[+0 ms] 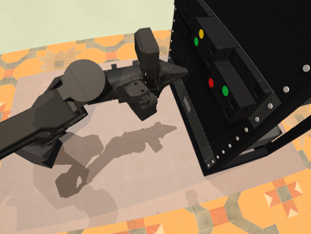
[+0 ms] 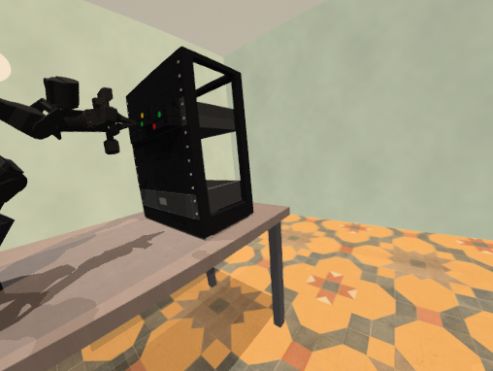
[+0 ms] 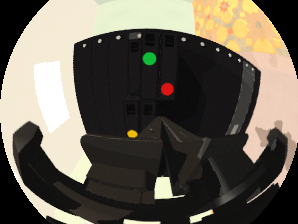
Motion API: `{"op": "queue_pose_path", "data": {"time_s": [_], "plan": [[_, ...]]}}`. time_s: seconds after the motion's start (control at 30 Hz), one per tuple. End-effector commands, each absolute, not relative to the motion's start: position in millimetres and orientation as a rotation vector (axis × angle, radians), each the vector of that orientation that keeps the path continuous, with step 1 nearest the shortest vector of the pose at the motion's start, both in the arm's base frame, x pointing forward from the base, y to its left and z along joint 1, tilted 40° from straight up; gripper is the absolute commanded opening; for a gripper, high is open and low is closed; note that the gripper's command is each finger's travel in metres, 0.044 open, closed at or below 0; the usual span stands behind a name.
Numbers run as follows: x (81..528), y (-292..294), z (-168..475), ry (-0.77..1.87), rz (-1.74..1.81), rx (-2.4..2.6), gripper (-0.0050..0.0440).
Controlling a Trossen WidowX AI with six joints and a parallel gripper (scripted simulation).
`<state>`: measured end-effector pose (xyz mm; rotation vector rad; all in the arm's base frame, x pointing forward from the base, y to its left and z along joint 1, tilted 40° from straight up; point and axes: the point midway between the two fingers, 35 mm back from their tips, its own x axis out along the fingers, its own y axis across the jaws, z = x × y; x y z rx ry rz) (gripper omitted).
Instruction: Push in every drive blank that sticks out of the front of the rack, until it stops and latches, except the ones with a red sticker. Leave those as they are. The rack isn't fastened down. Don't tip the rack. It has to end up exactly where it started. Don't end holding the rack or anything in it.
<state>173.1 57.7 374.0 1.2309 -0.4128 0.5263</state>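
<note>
The black rack [image 1: 190, 101] [image 2: 165, 170] [image 3: 100, 90] stands upright on the table. A yellow-stickered blank [image 1: 201, 33] [image 2: 142, 116] [image 3: 132, 134] sticks out at upper left, above a green-stickered blank [image 1: 196, 41] [image 2: 142, 124]; that green sticker is hidden in the wrist view. To the right, another green-stickered blank [image 1: 225, 90] [image 2: 159, 115] [image 3: 149, 58] sticks out above a red-stickered blank [image 1: 211, 83] [image 2: 154, 126] [image 3: 167, 89], also proud. My gripper [image 1: 186, 71] [image 2: 134, 123] [image 3: 160, 120] is shut and empty, fingertips before the left-hand blanks. Contact is unclear.
A recessed slot face [image 1: 257, 89] lies above the right green-stickered blank. A grey panel [image 2: 177, 203] crosses the rack's bottom front. The rack stands near one end of the table [image 1: 147, 171] [image 2: 121, 291]. The arm reaches in from the left.
</note>
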Motion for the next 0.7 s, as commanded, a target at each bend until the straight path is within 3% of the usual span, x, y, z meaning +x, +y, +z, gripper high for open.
{"op": "queue_pose_path", "data": {"time_s": [0.0, 0.67], "plan": [[171, 62, 378, -0.429, 0.523, 1.234, 0.0], [164, 89, 379, -0.429, 0.523, 1.234, 0.0]]}}
